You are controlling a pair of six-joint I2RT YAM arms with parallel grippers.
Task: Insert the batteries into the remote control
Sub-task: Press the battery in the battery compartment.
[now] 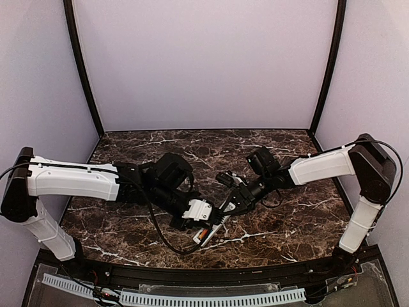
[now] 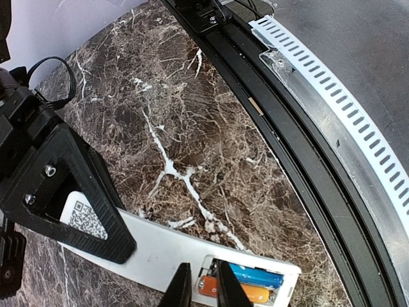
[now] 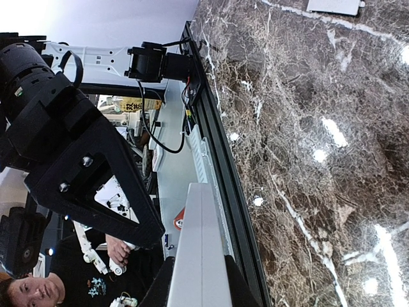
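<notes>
**Two cells in the bay, two grippers on one remote**

From the top camera: both grippers meet at the middle of the marble table point(image 1: 300, 224). One remote control point(image 1: 213, 225) slants between them, with the right gripper point(image 1: 229, 210) at its far end. The left gripper point(image 1: 203, 229) is at its near end, where a fleck of orange shows.

Over to the left wrist: the remote's battery bay is open, and there are the batteries, two of them side by side. One blue cell point(image 2: 259, 277) sits next to one orange cell point(image 2: 259, 295). The left fingertips point(image 2: 182, 288) stand close together astride the orange cell's end; whether they pinch it I cannot tell. One black triangular finger point(image 2: 77, 192) of the right gripper lies over the other end, beside a QR sticker point(image 2: 83, 217).

Right wrist now: the remote runs away edge-on, and the right fingertips point(image 3: 160, 284) are clamped on its long sides, a firm grasp. One pale flat piece point(image 3: 332, 5) lies well apart on the marble.
</notes>
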